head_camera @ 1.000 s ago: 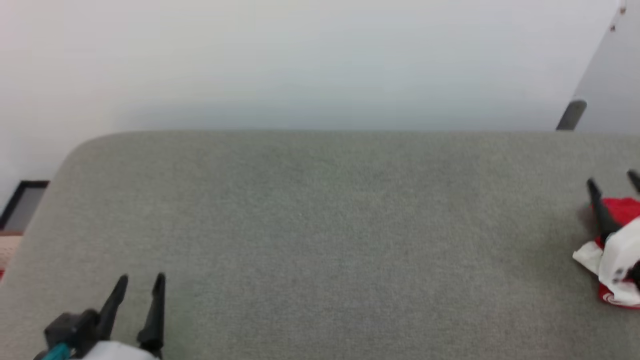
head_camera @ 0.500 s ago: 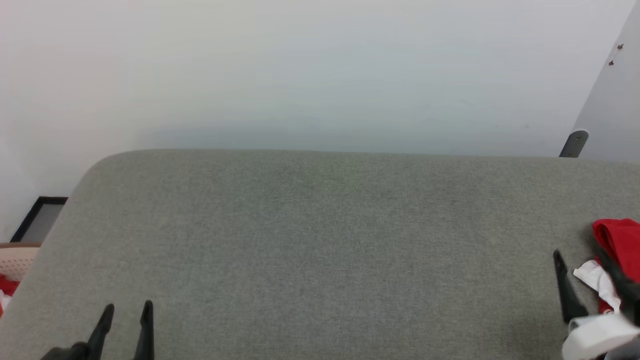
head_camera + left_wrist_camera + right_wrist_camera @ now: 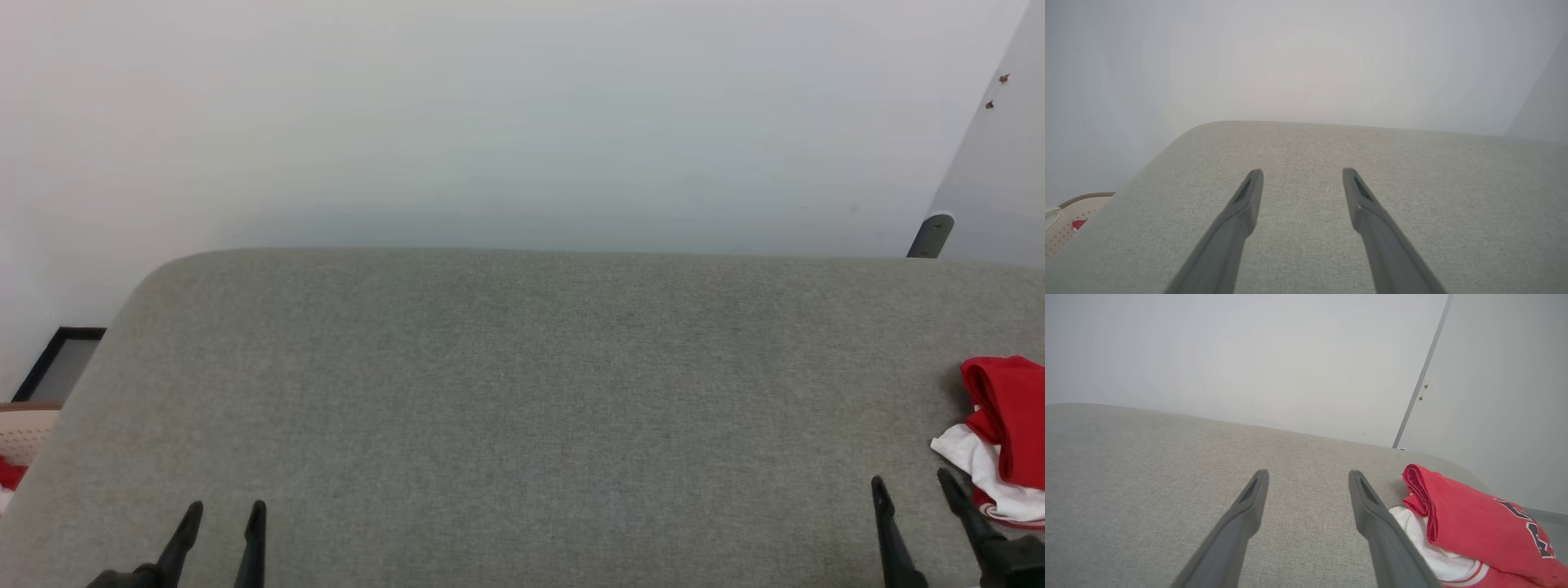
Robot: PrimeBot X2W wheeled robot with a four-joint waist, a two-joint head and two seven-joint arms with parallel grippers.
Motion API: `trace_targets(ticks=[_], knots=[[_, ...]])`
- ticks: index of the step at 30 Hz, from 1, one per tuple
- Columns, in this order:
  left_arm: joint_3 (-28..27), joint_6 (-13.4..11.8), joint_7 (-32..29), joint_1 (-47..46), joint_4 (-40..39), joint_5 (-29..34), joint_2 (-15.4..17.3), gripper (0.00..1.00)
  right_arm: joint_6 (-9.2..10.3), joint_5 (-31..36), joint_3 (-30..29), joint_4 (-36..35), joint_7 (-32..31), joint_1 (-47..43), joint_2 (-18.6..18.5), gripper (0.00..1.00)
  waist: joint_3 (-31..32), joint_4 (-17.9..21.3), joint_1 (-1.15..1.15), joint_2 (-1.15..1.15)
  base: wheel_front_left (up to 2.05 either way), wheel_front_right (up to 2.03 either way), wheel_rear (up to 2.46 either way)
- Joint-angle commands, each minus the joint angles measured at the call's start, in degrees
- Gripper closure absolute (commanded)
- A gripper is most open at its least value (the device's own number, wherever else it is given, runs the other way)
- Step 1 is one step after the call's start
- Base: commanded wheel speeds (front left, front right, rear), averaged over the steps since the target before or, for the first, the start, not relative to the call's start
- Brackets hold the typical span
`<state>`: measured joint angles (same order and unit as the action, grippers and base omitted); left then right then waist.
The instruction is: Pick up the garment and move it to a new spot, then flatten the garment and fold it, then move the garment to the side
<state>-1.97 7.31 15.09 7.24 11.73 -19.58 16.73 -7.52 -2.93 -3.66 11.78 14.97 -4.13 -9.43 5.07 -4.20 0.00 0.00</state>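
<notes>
Cloth garment (image 3: 1474, 526); table (image 3: 522, 392) w/ matt woven cover.

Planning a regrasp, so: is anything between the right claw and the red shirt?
Nothing visible does. The garment lies just to the right of the open right claw, with only bare grey padding around them.

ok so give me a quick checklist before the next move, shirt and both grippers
1. Left gripper jaws open and empty: ok.
2. Right gripper jaws open, nothing between them: ok.
3. Garment lying at the right side of the table: ok.
4. Garment folded neatly: cannot tell; red cloth lies doubled over white, and the head view's edge cuts it off.
5. Right gripper free of the garment: cannot tell; one finger sits right beside the white cloth.
</notes>
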Motion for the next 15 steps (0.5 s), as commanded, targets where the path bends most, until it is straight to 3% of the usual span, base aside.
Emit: trace_targets(ticks=[1,15], knots=[[0.23,0.22,0.04,0.04,-0.43,0.05,0.39,0.0,0.07,0.12,-0.02,-0.49,0.23,-1.1,0.45,0.0,0.0,0.18,0.0,0.0,0.0,0.0,0.0],[1.86,0.24,0.04,-0.61,-1.07,-1.39,1.08,0.0,0.07,0.61,-0.33,-1.93,0.24,-2.34,1.57,0.0,0.01,0.41,0.0,0.0,0.0,0.0,0.0]])
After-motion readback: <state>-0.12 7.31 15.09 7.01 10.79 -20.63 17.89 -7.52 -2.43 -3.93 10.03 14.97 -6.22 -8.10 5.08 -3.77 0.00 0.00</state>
